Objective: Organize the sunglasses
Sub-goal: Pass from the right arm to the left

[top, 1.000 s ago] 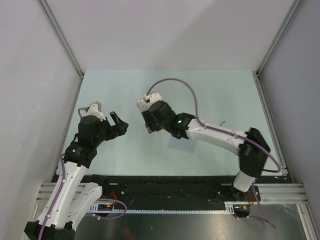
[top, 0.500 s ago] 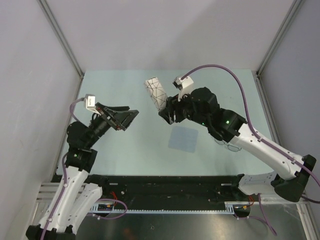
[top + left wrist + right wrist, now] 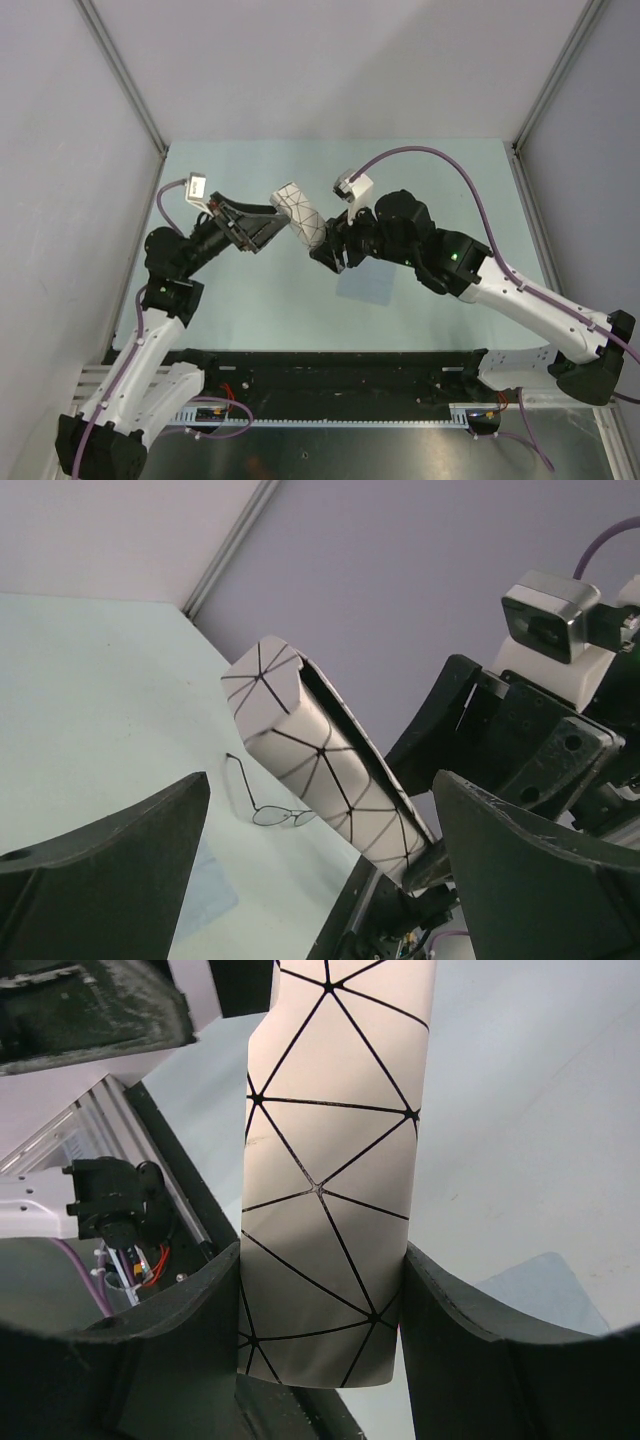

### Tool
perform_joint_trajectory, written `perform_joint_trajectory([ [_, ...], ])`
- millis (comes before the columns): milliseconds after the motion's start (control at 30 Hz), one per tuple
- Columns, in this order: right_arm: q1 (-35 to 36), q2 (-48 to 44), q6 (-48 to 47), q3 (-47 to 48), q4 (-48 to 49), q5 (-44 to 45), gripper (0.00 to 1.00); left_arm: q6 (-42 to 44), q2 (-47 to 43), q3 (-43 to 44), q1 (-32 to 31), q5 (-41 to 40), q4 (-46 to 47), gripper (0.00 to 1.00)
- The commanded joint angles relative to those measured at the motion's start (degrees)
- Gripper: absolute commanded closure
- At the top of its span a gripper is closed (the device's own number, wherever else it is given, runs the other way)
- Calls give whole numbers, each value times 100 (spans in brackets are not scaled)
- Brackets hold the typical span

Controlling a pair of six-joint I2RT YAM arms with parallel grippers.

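the right gripper (image 3: 325, 1360) clamps the lower end of the patterned case (image 3: 300, 214) and holds it off the table (image 3: 230, 300), free end aimed at 10 o'clock, probably offered for a two-handed opening. the left gripper (image 3: 268, 228) gapes wide just beside that end. the sunglasses (image 3: 265, 808) lie on the table, at 8 o'clock from the case in the left wrist view.

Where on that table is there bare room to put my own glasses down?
Bare: the far strip of table along the back wall, and the near stretch between the left arm and the blue cloth. Crowded: the middle, where the right pincer holds the patterned case and the open left pincer hovers close to it.
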Motion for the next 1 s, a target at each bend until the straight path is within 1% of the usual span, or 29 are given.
perform_joint_trajectory([
  [0,138,-151,-122,62,364,-123,72,-124,119,230,-72,175,329,0],
  [33,147,-142,-122,53,381,-132,72,-124,110,221,-72,174,338,0],
  [100,165,-142,-122,53,381,-167,72,-98,102,221,-72,166,338,6],
  [133,174,-133,-131,53,372,-176,72,-80,101,221,-72,174,355,10],
  [167,174,-142,-131,53,372,-167,73,-63,93,230,-72,174,364,18],
  [267,174,-159,-131,44,346,-167,73,-1,58,221,-72,183,373,23],
  [433,148,-203,-149,26,346,-229,73,113,-48,177,-72,201,382,25],
  [500,121,-203,-149,26,355,-281,74,131,-48,177,-72,218,391,28],
  [533,113,-195,-149,18,355,-316,75,131,-39,186,-72,245,399,30],
  [633,104,-194,-166,9,355,-352,76,166,-13,195,-72,245,408,43],
  [700,112,-212,-166,0,372,-405,77,157,22,186,-64,236,417,46],
  [733,112,-221,-166,-9,381,-431,77,157,22,186,-72,236,417,51],
  [800,112,-238,-175,-9,399,-431,77,157,40,186,-64,218,417,53],
  [833,104,-238,-184,-17,399,-440,77,166,40,186,-72,227,417,57],
  [900,104,-247,-184,-18,399,-475,78,184,49,186,-72,201,417,57],
  [933,104,-265,-193,-26,399,-510,78,201,49,186,-72,201,417,60],
  [967,104,-273,-201,-26,416,-536,78,219,49,186,-64,192,417,61],
])
